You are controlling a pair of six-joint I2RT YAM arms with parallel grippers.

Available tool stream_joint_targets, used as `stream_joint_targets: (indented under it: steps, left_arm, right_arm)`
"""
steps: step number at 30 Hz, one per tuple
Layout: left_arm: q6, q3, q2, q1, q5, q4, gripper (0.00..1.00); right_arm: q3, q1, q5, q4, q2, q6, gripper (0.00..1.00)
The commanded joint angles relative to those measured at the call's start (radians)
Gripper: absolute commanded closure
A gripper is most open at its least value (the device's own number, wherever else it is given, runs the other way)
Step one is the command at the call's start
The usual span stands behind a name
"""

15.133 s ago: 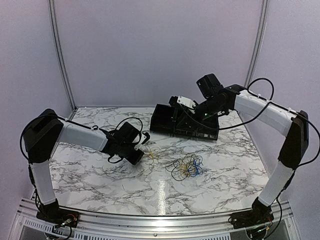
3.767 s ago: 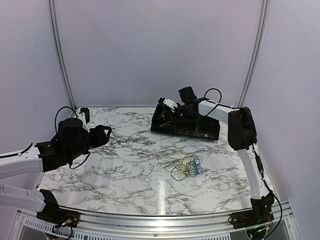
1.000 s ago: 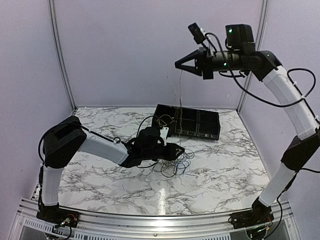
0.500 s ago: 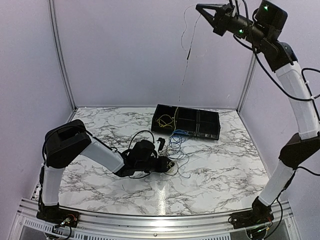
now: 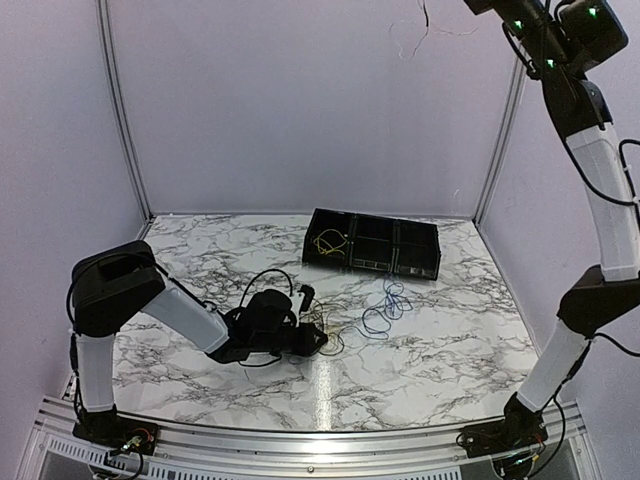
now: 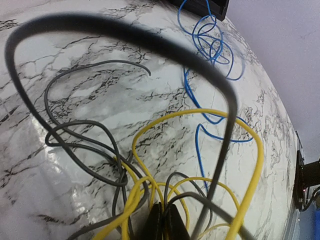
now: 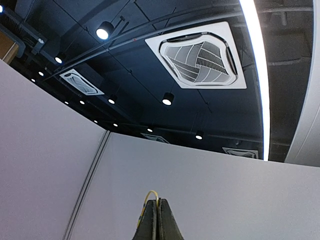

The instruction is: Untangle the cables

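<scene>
On the marble table lies a tangle of yellow cable point(image 6: 249, 165) and grey-black cable point(image 6: 82, 145). My left gripper point(image 6: 162, 222) lies low on it, shut on strands of both; from above the gripper point(image 5: 316, 338) is at the tangle point(image 5: 330, 335). A blue cable point(image 5: 385, 305) lies loose between the tangle and the tray, and shows as blue loops point(image 6: 210, 45) ahead of the left gripper. My right arm is raised to the top right. Its gripper point(image 7: 157, 206) is shut on a thin yellow cable point(image 7: 150, 196), whose end point(image 5: 420, 35) dangles high in the air.
A black compartment tray point(image 5: 400, 262) stands at the back of the table, with a small yellow coil point(image 5: 328, 240) in its left compartment. Purple walls close in the back and sides. A grey-black cable of the tangle arches across the left wrist view.
The right arm has risen further and lifted its thin cable clear of the table. The blue cable has dropped beside the tray. The left gripper has shut on the yellow and black tangle.
</scene>
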Motion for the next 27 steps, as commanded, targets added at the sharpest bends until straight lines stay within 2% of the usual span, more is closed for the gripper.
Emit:
stream_joint_targets:
  steps: [1,2,7,10,14,19,27]
  left_arm:
    - [0.072,-0.036,-0.097,0.003,-0.017,-0.070,0.94]
    - [0.085,-0.036,-0.120,0.003,-0.009,-0.079,0.90]
    - [0.116,-0.054,-0.251,0.002,-0.041,-0.125,0.56]
    - [0.122,-0.071,-0.329,0.001,-0.059,-0.150,0.47]
    - [0.120,-0.102,-0.414,0.002,-0.063,-0.178,0.42]
    - [0.098,-0.171,-0.508,0.001,-0.105,-0.193,0.41]
    - [0.097,-0.267,-0.656,0.002,-0.228,-0.245,0.41]
  right_arm:
    - [-0.134,-0.003,0.015,0.051,-0.065,-0.038,1.00]
    - [-0.192,-0.003,0.008,0.058,-0.082,-0.043,1.00]
    - [-0.356,-0.009,0.013,0.063,-0.101,-0.033,1.00]
    - [-0.415,-0.016,0.004,0.061,-0.094,-0.026,1.00]
    - [-0.504,-0.015,-0.015,0.065,-0.083,-0.053,1.00]
    - [-0.576,-0.015,-0.032,0.071,-0.054,-0.070,1.00]
    - [-0.553,-0.017,-0.015,0.085,0.065,-0.049,1.00]
